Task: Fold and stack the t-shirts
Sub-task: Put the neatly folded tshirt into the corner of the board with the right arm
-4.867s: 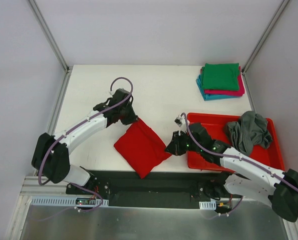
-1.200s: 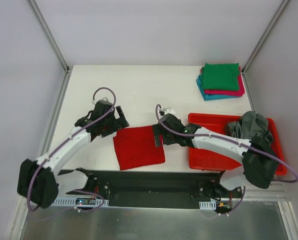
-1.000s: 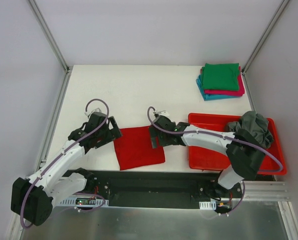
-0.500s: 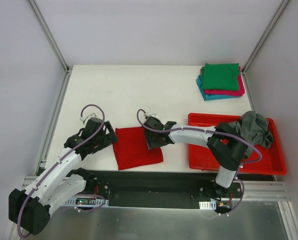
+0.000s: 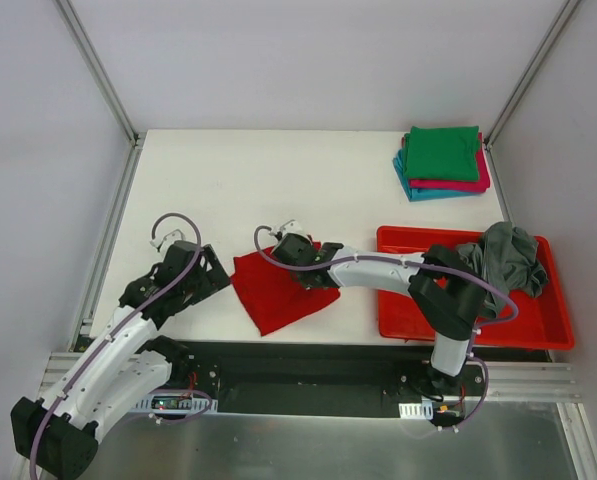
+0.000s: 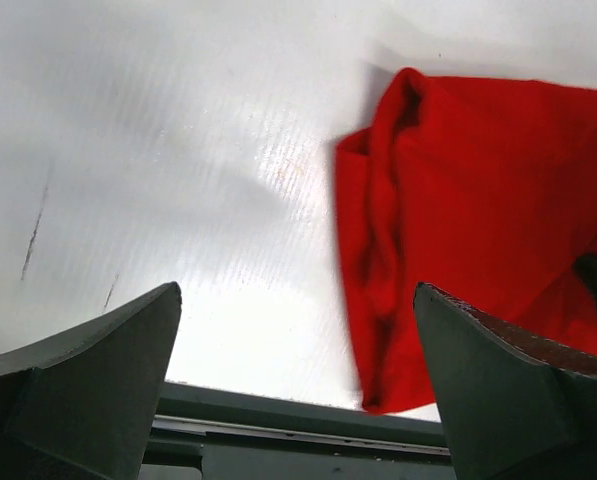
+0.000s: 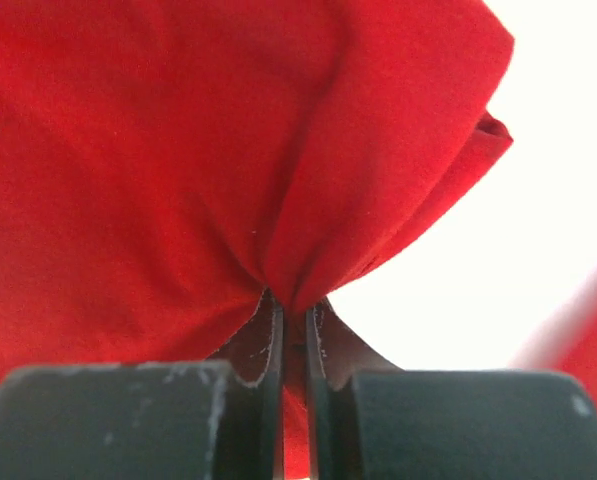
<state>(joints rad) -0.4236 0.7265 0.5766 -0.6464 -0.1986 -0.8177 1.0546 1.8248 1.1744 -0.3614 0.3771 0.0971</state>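
The right gripper, clamped on the red t-shirt, has tugged it toward 1 o'clock; the left gripper, fingers apart, has retreated.

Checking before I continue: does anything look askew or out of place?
The red t-shirt lies skewed, bunched where the right claw pinches it. The dark grey t-shirt sits crumpled in the red tray, unfolded.
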